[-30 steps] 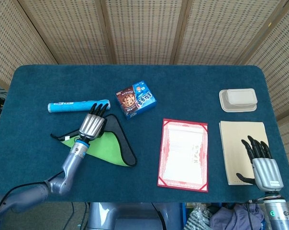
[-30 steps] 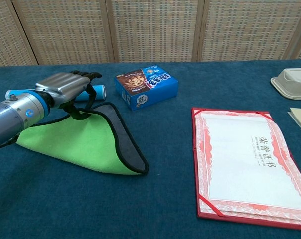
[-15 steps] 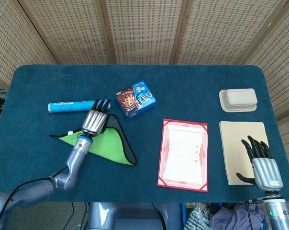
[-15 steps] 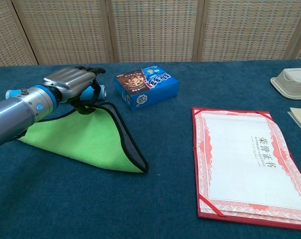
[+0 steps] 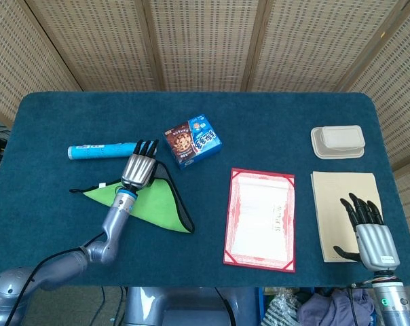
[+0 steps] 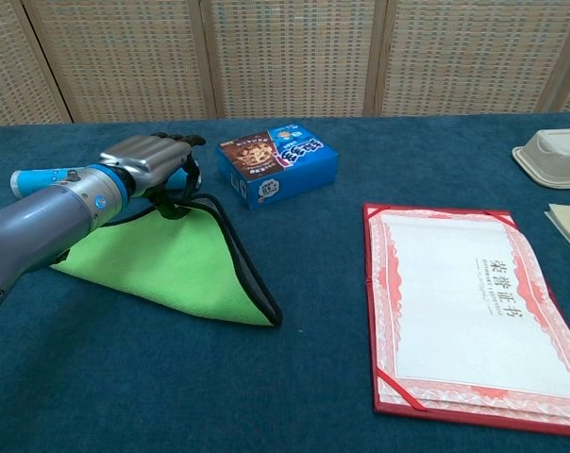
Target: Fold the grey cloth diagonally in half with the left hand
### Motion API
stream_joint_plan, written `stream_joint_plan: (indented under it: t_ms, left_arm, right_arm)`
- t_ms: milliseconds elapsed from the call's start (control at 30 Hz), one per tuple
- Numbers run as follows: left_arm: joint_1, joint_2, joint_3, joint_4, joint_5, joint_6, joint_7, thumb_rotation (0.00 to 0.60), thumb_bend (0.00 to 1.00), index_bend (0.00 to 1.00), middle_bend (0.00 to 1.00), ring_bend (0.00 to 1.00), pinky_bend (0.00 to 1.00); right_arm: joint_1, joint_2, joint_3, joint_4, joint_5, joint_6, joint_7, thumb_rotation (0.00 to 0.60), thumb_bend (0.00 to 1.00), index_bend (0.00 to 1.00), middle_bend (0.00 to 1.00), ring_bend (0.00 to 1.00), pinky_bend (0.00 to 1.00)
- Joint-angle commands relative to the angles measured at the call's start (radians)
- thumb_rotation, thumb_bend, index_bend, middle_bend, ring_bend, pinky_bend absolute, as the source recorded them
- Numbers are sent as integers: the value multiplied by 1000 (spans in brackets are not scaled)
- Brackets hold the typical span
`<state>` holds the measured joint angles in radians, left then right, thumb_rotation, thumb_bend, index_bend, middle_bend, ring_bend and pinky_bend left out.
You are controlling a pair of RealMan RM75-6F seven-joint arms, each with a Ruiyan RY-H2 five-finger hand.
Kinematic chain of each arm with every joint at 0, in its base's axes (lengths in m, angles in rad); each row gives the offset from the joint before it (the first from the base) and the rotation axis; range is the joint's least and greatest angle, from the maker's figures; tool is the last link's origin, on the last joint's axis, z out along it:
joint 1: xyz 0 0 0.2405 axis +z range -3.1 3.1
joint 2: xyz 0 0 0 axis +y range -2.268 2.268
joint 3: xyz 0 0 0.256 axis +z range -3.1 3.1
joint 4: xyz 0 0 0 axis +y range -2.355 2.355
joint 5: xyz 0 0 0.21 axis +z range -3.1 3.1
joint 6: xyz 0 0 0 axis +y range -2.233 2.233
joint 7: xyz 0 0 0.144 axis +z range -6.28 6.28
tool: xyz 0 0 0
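Note:
The grey cloth lies left of centre, doubled over into a triangle. Its green underside faces up, and a dark grey strip shows along the right edge. My left hand is at the triangle's far corner, fingers curled down, and pinches the lifted black-edged corner. In the chest view the left hand sits just above that corner. My right hand hovers over the table's front right with its fingers spread and nothing in it.
A blue tube lies just behind the left hand. A cookie box stands to its right. A red certificate folder lies in the middle, a beige folder under the right hand, and a white container at the far right.
The left hand carried the cloth corner a little right and farther back. The green triangle flattened and the exposed grey strip narrowed. The right hand stayed put.

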<state>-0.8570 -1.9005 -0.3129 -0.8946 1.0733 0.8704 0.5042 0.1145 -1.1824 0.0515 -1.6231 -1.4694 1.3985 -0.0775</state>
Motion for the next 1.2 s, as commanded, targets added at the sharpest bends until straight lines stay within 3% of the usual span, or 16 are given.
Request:
stream_joint_plan:
  t_ms: [33, 467, 667, 933, 1200]
  left_arm:
    - [-14, -15, -2, 21, -2, -2, -7, 600, 392, 671, 0, 0, 0]
    - [-33, -45, -6, 79, -18, 2, -9, 600, 392, 662, 0, 0, 0]
    - [-30, -48, -6, 85, -39, 5, 13, 600, 392, 323, 0, 0, 0]
    - [-34, -58, -20, 76, -78, 23, 67, 600, 392, 34, 0, 0, 0]
    - [-34, -58, -28, 61, -91, 55, 84, 600, 389, 0, 0, 0, 0]
  right_arm:
    - [1, 0, 0, 0, 1, -1, 1, 600, 0, 0, 0, 0, 0]
    - [3, -4, -4, -2, -3, -4, -6, 600, 0, 0, 0, 0, 0]
    - [2, -5, -5, -6, -6, 0, -9, 600, 0, 0, 0, 0, 0]
    - [-1, -5, -7, -11, -14, 8, -11, 600, 0, 0, 0, 0, 0]
    - [-1, -5, -9, -12, -18, 10, -13, 600, 0, 0, 0, 0, 0]
